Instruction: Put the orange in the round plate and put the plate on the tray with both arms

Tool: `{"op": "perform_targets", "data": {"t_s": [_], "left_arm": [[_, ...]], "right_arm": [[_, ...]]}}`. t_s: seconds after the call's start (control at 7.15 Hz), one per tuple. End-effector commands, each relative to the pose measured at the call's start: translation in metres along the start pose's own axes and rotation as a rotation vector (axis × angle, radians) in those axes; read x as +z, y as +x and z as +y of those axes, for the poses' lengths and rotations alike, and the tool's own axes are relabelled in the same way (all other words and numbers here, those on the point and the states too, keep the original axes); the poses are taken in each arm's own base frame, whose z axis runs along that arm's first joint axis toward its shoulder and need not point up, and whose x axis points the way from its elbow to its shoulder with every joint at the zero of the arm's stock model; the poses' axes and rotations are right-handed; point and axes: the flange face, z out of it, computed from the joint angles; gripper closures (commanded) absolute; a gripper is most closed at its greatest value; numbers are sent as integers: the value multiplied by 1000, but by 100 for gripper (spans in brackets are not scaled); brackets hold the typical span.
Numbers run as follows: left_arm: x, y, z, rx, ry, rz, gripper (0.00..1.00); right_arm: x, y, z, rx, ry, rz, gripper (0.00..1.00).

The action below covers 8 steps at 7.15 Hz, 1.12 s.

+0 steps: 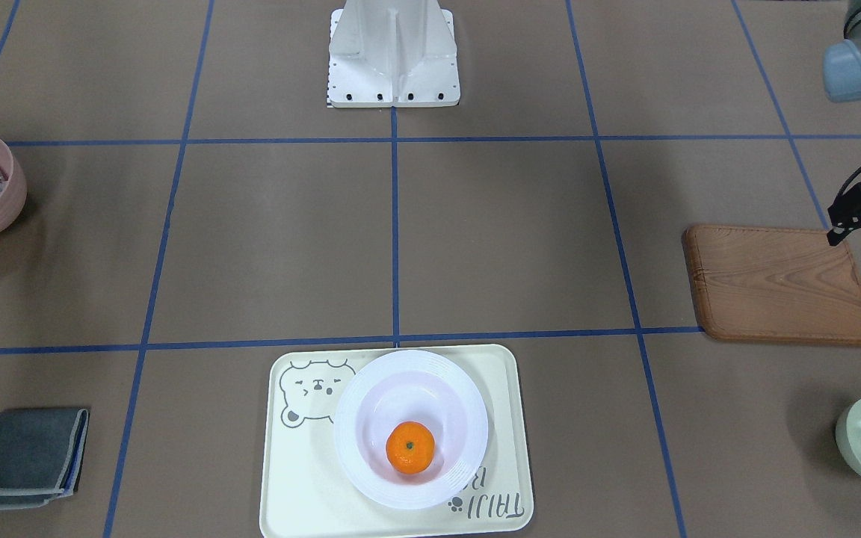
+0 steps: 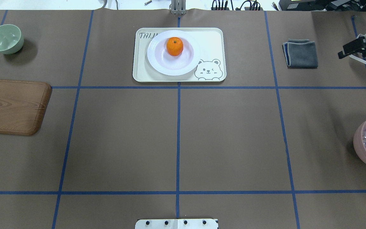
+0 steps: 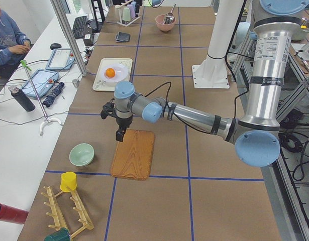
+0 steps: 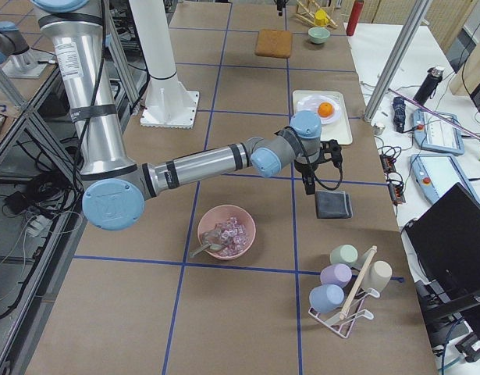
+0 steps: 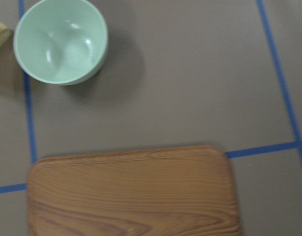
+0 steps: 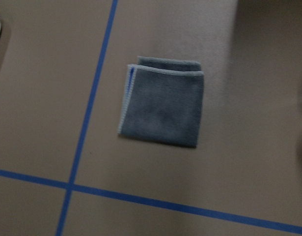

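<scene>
Sitting in the single round plate [image 1: 468, 418], which rests on the one tray [image 1: 296, 486], is one orange [image 1: 409, 447]. Of two bowls, the pink bowl [image 1: 8, 205] holds clear cubes and a metal utensil, and the green bowl [image 1: 853, 448] stands apart. The left gripper [image 3: 120, 135] hangs over the wooden board [image 1: 778, 288] and the right gripper [image 4: 308, 187] by the folded grey cloth [image 1: 27, 457]; both gape wide open, and neither holds anything.

The orange [image 2: 174, 46] sits in the round plate [image 2: 167, 68], the plate on the tray [image 2: 211, 38]; to the tray's left, robot's reckoning, a bowl [image 2: 5, 38] and, nearer the robot's base [image 2: 176, 223], a wooden board [image 2: 11, 106]; to its right, a folded cloth [image 2: 300, 53] and, nearer the base, a cube-filled bowl [image 2: 359, 140].
</scene>
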Motion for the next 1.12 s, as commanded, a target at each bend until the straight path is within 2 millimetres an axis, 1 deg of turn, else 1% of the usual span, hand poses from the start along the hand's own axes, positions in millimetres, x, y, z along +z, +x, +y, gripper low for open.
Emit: {"op": "perform_targets", "data": {"t_s": [0.0, 0.14, 0.28, 0.42, 0.56, 0.7, 0.98], "left_arm": [[-9, -68, 20, 111, -78, -3, 3], [-6, -82, 27, 111, -93, 0, 2], [4, -97, 34, 77, -115, 3, 2], [14, -109, 52, 42, -142, 12, 2], [16, -111, 57, -43, -145, 76, 2], [19, -112, 58, -77, -157, 115, 2], [16, -110, 54, -104, -179, 119, 2]], "right_arm": [[-23, 62, 9, -113, -102, 60, 0], [-29, 81, 15, -102, -119, 69, 0], [-32, 99, 29, -78, -125, 60, 0], [-30, 109, 41, -61, -132, 41, 0], [-21, 128, 67, -72, -159, 41, 0], [-22, 127, 67, -84, -159, 38, 0], [-23, 127, 64, -79, -162, 40, 0]]}}
